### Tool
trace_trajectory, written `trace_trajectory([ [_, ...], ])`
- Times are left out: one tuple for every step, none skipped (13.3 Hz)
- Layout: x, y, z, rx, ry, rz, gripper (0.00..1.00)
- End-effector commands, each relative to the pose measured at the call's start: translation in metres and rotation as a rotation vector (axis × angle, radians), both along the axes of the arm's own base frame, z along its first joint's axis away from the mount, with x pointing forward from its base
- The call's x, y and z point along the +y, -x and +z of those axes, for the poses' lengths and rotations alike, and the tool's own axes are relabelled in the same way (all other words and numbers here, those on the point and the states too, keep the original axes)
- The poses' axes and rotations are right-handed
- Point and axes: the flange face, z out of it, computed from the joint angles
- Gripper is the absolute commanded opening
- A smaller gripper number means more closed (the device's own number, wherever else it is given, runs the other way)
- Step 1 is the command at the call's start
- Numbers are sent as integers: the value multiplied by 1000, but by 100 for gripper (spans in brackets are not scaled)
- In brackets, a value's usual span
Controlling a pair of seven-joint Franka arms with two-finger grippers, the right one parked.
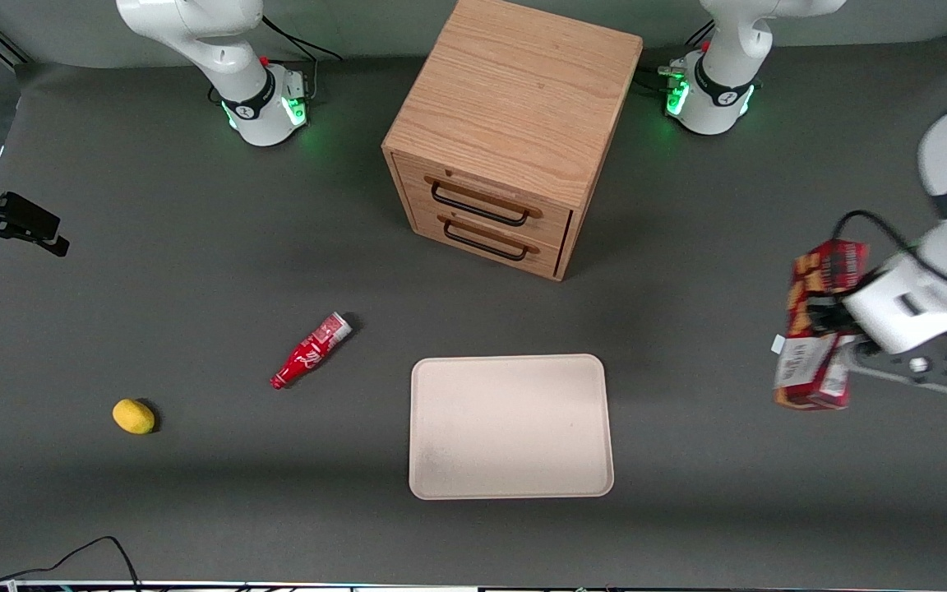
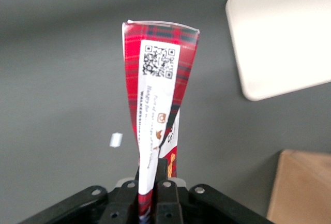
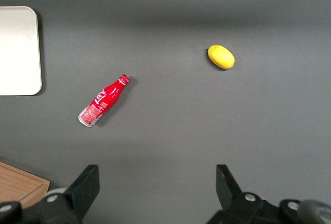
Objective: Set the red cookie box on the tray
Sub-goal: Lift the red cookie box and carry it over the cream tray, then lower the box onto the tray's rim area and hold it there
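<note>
A: Holding the red cookie box [image 1: 817,329] aloft, the gripper [image 1: 831,329] sits toward the working arm's end of the table [image 1: 194,493], well apart from the tray [image 1: 510,426]. Jaws clamped on the box about midway along its length.

B: Confirmed from the wrist view: fingers [image 2: 166,195] pressed together on the red cookie box [image 2: 158,105], which is squeezed narrow at the grip and flares toward its white-labelled end. Box clear of the table?

A: Yes, lifted. Long axis runs roughly toward and away from the front camera, white label end nearer that camera.

B: Tray state?

A: Tray lies flat, nothing on it, in front of the wooden drawer cabinet [image 1: 510,140] and nearer the front camera. Both drawers shut.

B: Other items?

A: Small red bottle [image 1: 311,351] lying on its side, beside the tray toward the parked arm's end. Yellow lemon-like object [image 1: 133,415] farther toward that end, slightly nearer the front camera than the bottle.

B: Small white scrap [image 2: 116,139] on the table near the box, identity unclear.
</note>
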Motion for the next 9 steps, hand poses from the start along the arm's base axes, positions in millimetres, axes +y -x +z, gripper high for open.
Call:
trace_trajectory([
  [-106,-28,-22,-47,12,105,0],
  [-137,-36,-35,-81,28,119,0],
  [-156,-42,-49,-113,46,126,0],
  [-168,-47,-64,-136,59,127,0],
  [-180,-51,-85,-147,68,138,0],
  [-196,-53,-107,-151,73,150,0],
  [-210,-53,-131,-151,69,154,0],
  [-216,-55,-150,-148,71,157,0],
  [-217,-58,-170,-145,68,157,0],
])
